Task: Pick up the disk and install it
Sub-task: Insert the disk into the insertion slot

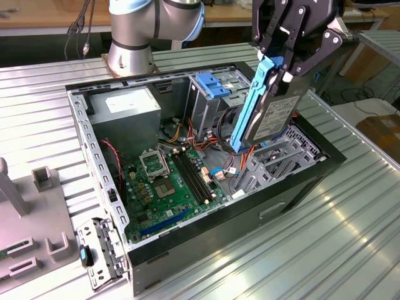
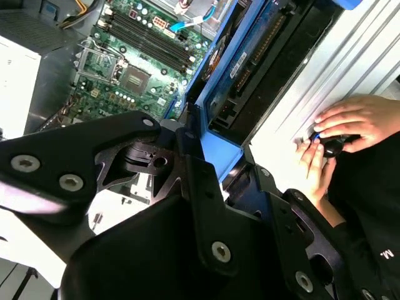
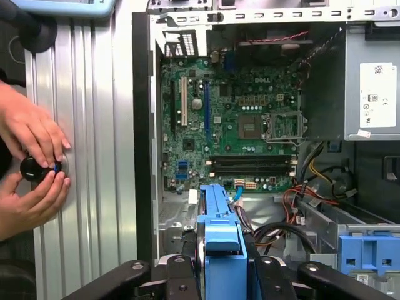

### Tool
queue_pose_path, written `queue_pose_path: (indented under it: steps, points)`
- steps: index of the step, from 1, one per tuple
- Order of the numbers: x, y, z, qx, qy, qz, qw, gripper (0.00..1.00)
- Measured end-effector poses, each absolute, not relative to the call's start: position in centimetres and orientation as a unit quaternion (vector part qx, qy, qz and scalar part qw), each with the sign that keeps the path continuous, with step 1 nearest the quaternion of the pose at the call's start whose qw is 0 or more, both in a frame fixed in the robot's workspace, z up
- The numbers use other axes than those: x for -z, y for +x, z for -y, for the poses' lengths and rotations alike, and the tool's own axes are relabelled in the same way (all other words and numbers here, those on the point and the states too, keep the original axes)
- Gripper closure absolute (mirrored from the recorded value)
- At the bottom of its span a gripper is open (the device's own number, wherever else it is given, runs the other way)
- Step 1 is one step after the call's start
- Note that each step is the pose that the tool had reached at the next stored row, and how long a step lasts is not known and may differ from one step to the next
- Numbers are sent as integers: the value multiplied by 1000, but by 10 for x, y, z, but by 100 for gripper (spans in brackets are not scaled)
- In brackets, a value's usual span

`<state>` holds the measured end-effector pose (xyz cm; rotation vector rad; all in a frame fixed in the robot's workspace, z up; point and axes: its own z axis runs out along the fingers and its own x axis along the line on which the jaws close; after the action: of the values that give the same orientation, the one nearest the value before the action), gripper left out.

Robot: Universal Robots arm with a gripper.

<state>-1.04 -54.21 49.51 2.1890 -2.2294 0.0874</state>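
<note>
The disk point(image 1: 270, 109), a grey metal drive framed by bright blue rails, hangs upright and slightly tilted over the front bay end of the open computer case point(image 1: 250, 209). My gripper point(image 1: 281, 65) is shut on the disk's upper end. The disk's lower end hangs above the cables beside the grey metal bay. In the second wrist view the disk point(image 2: 250, 69) runs away from the black fingers point(image 2: 187, 150) clamped on its blue rail. In the first wrist view the blue rail point(image 3: 220, 234) sits between the gripper point(image 3: 222, 278) jaws, above the case interior.
Inside the case lie a green motherboard point(image 1: 169, 181), a grey power supply point(image 1: 125, 109) and a drive cage with a light-blue latch plate point(image 1: 215, 84). A person's hands point(image 3: 31, 165) hold a black knob on the ribbed table beside the case. A metal bracket point(image 1: 100, 250) lies at the exterior view's left.
</note>
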Motion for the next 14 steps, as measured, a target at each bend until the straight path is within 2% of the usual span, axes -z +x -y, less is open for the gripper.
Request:
queue_pose_path:
  steps: [14]
  points:
    - [-485, 48, 551, -33, 700, 713, 13, 63]
